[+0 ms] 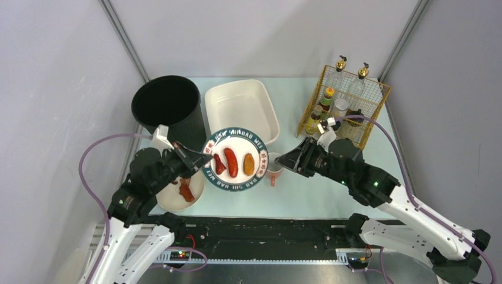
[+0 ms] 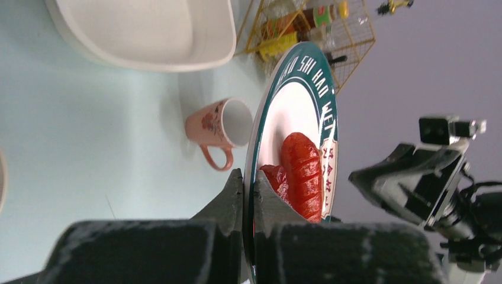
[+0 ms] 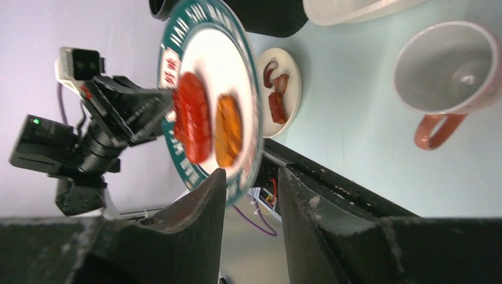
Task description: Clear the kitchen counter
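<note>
A round plate with a green lettered rim hangs above the kitchen counter, carrying three pieces of food: two red sausages and an orange one. My left gripper is shut on its left rim; in the left wrist view the fingers pinch the rim of the plate. At the plate's right edge my right gripper stands open. In the right wrist view the plate's rim lies just beyond the spread fingers.
A pink cup stands on the counter under the right gripper. A small white plate with red strips sits front left. Behind are a black bin, a white tub and a wire basket of bottles.
</note>
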{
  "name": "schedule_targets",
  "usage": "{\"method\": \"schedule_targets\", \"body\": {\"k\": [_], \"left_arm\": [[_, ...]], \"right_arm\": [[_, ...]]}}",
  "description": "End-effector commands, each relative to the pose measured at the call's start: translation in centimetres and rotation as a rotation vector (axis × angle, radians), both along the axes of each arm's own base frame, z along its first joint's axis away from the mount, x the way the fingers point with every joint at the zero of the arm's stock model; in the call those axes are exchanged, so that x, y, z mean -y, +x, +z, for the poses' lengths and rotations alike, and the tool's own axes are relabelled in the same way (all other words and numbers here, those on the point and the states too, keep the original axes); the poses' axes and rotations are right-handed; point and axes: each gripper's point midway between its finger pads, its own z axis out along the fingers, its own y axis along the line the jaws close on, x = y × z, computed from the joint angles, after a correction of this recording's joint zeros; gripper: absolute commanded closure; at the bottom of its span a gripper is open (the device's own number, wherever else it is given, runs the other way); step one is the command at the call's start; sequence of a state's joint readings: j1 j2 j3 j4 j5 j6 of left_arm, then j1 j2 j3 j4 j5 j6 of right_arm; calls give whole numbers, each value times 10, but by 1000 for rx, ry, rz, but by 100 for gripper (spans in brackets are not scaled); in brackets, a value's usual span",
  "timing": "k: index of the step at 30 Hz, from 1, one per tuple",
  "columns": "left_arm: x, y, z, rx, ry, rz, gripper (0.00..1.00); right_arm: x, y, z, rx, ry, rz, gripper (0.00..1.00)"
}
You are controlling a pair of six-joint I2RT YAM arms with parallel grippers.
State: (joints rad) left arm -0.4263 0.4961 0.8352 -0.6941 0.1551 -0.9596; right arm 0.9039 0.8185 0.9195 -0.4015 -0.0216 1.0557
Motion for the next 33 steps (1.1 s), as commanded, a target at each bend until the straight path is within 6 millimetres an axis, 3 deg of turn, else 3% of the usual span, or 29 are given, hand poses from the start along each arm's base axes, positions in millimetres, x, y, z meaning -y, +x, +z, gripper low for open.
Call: {"method": "schedule_targets", "body": {"k": [1,10,16,25,33], "left_arm": [[6,23,76,205,-85,-27,100],[-20,88,117,244,-129,56,100],[-73,128,137,277,-103,206,100],[-128,158,152,313,-22,371,100],[-199,168,147,287,150,618,100]], "right_arm": [[25,-1,7,48,-43,-51,58],[35,-12,-18,4,-63,-46,58],[30,-19,-29,-19,-67,-6,59],[25,-24,-38,-32,-77,40,59],[24,-35,-48,-52,-93,92,60]]}}
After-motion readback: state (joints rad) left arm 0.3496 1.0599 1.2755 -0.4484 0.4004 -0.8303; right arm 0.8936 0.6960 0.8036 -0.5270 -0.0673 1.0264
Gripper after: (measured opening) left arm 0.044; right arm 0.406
